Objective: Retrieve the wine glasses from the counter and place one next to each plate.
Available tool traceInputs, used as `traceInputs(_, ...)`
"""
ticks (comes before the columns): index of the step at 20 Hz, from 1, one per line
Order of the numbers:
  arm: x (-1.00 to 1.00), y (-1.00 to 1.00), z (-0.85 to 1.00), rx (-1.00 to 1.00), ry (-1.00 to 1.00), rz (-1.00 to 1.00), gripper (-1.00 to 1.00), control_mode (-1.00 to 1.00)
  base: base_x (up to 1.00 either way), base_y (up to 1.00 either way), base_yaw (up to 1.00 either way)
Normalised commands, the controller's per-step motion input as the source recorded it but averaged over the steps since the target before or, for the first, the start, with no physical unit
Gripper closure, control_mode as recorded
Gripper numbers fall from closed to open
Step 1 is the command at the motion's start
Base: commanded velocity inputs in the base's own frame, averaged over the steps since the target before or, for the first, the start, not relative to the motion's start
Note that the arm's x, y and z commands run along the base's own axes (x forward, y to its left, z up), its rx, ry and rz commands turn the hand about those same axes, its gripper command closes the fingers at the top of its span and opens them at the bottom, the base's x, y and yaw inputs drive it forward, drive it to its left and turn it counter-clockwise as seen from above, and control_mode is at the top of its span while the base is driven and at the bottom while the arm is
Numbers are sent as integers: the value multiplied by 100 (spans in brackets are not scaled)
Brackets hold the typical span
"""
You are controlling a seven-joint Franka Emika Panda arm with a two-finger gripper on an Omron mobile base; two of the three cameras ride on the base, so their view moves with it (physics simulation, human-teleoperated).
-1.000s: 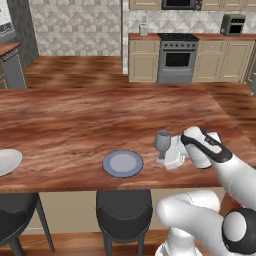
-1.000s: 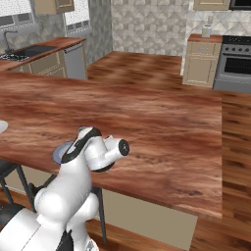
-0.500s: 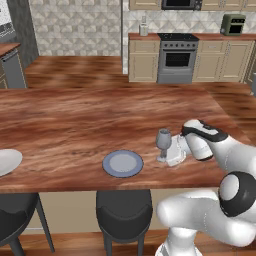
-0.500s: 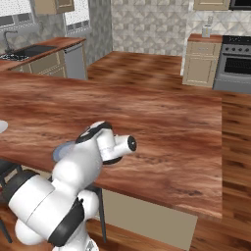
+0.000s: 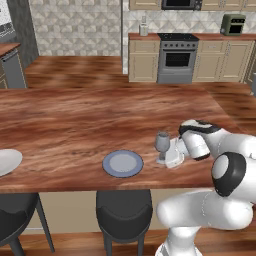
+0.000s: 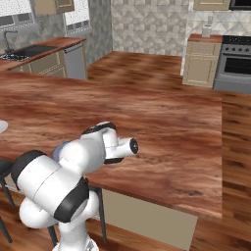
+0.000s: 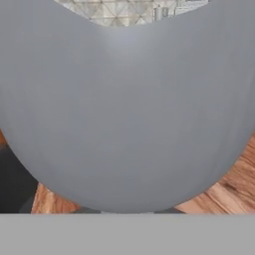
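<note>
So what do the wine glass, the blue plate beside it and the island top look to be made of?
Wine glass: likely smoked glass, translucent blue-grey, glossy. Blue plate: probably glazed ceramic, opaque and flat with a darker rim. Island top: reddish-brown wood or wood-look laminate, streaked grain with a soft sheen.

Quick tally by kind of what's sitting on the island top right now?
Wine glass: 1, upright, in the gripper, to the right of the blue plate
Greyish-blue plate: 1
White plate: 1, at the left edge
Total: 3
</note>
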Motion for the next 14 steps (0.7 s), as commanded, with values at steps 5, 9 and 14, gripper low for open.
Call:
traceInputs(5,37,0,-30,0,0,0,100,-100,0,0,0)
traceInputs(9,66,0,-29,0,0,0,100,-100,0,0,0)
traceInputs(14,43,0,-26,0,0,0,100,-100,0,0,0)
